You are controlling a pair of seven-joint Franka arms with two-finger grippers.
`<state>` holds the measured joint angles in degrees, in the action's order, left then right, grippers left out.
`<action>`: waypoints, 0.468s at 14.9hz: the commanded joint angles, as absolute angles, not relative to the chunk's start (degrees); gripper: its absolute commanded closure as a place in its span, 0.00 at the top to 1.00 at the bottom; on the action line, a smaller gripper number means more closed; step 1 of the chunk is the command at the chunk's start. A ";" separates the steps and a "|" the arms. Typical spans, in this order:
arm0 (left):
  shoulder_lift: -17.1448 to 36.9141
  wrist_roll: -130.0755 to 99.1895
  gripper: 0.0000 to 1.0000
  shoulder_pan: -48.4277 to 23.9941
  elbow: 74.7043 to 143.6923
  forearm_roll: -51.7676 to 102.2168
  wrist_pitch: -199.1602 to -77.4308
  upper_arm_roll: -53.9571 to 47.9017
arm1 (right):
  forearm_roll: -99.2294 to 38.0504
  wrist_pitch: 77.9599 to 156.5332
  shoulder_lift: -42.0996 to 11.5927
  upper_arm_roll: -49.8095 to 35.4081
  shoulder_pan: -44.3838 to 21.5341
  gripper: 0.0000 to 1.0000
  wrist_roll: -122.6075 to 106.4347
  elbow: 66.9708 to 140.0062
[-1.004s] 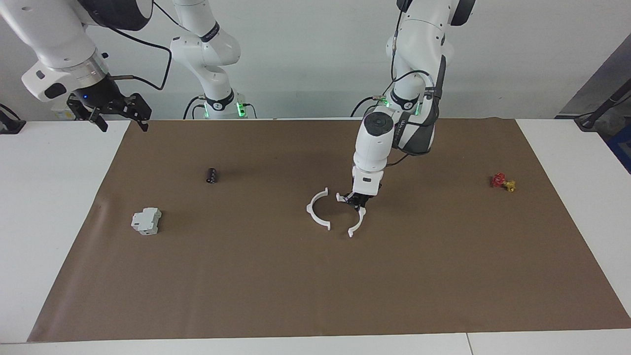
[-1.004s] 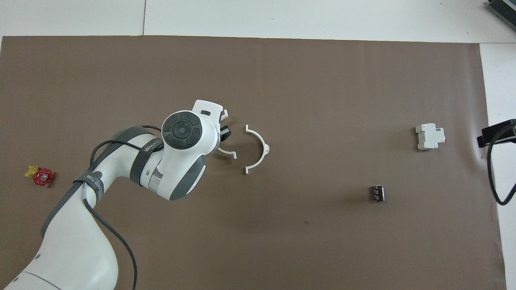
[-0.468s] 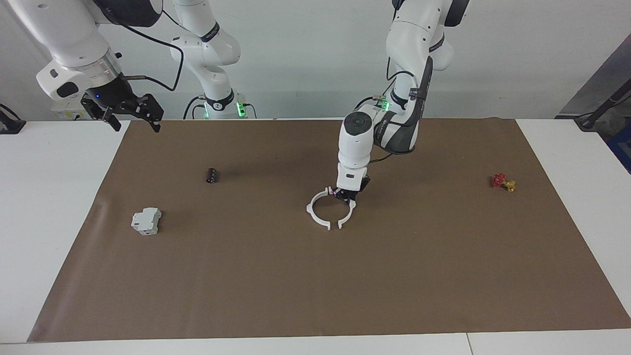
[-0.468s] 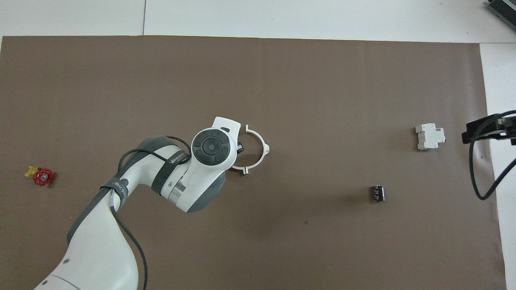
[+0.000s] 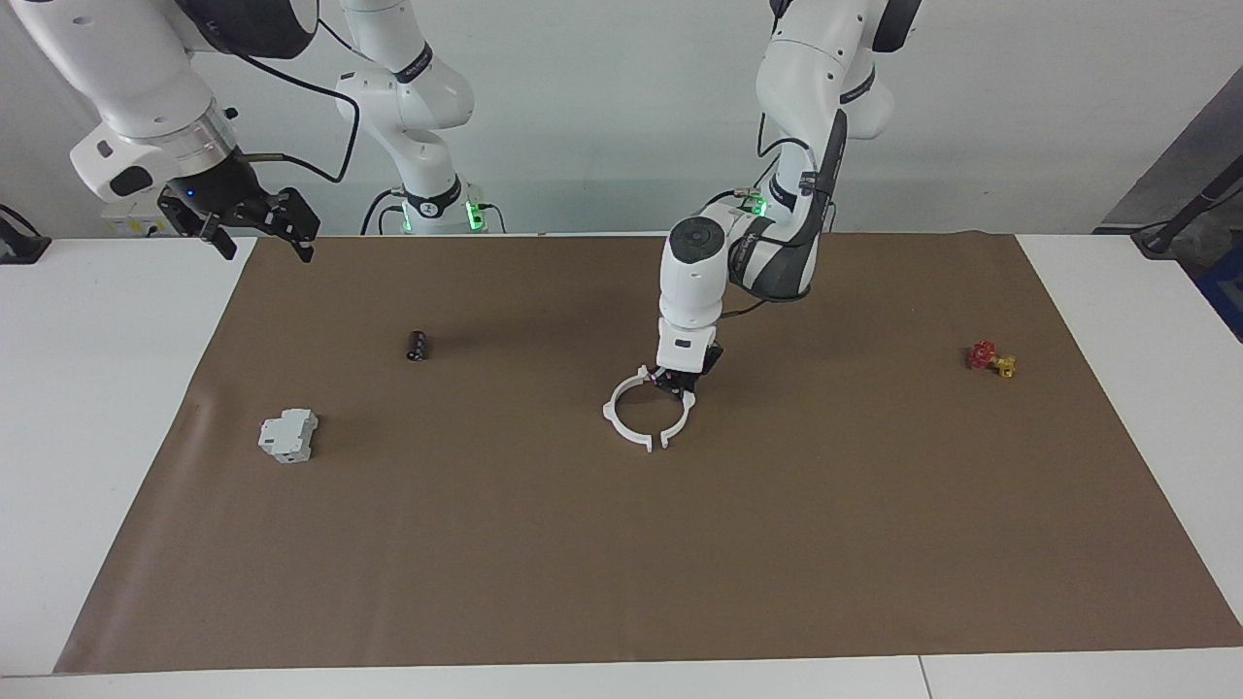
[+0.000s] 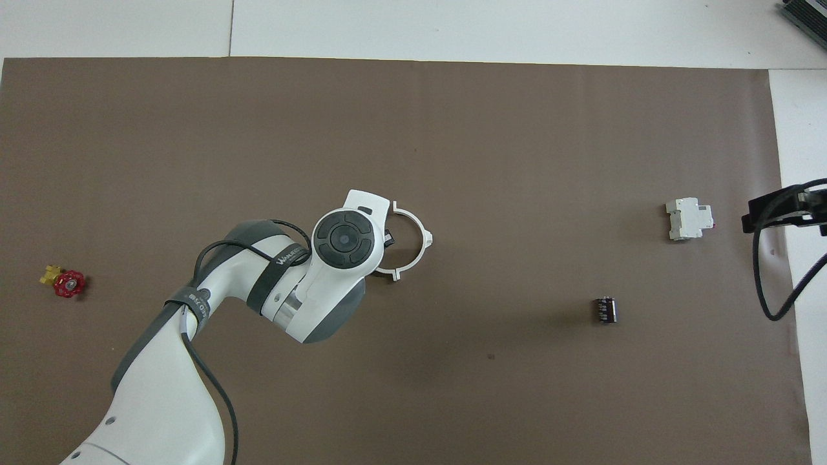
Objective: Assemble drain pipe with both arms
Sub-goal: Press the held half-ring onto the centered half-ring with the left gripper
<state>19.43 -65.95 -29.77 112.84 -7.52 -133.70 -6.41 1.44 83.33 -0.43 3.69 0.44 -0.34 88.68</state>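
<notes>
The drain pipe is two white half-ring arcs near the middle of the brown mat. One arc (image 5: 615, 416) lies flat on the mat, and it also shows in the overhead view (image 6: 424, 234). My left gripper (image 5: 677, 385) is low at the mat, shut on the second arc (image 5: 684, 417), whose ends sit close against the first arc's ends, forming a nearly closed ring. In the overhead view the left wrist (image 6: 342, 239) hides most of the held arc (image 6: 384, 269). My right gripper (image 5: 264, 235) waits open and empty in the air over the mat's edge at the right arm's end (image 6: 775, 212).
A grey-white boxy block (image 5: 288, 434) (image 6: 689, 219) and a small black cylinder (image 5: 417, 345) (image 6: 605, 309) lie toward the right arm's end. A small red and yellow valve (image 5: 991, 358) (image 6: 64, 282) lies toward the left arm's end.
My left gripper has carried its arc toward the right arm's end, up against the lying arc, closing the gap into a ring. The right gripper has shifted slightly over the mat's edge.
</notes>
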 commanded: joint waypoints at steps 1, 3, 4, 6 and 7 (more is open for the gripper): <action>18.72 -66.97 0.00 -30.50 113.73 -9.14 -136.31 -5.63 | 2.02 84.20 3.07 3.51 1.14 1.00 0.09 93.86; 18.81 -66.80 0.00 -30.59 113.73 -9.23 -136.58 -5.63 | 2.72 84.46 2.99 3.52 0.71 1.00 -0.35 93.69; 18.90 -66.36 0.00 -30.59 113.64 -9.32 -136.93 -5.63 | 3.25 84.90 2.90 3.52 0.62 1.00 -0.96 93.60; 18.98 -66.27 0.00 -30.94 113.82 -10.80 -137.64 -5.71 | 3.34 84.99 2.90 3.52 0.79 1.00 -2.63 93.60; 19.16 -66.27 0.00 -31.02 113.82 -10.90 -137.64 -5.63 | 3.34 85.16 2.90 3.86 0.27 1.00 -2.81 93.60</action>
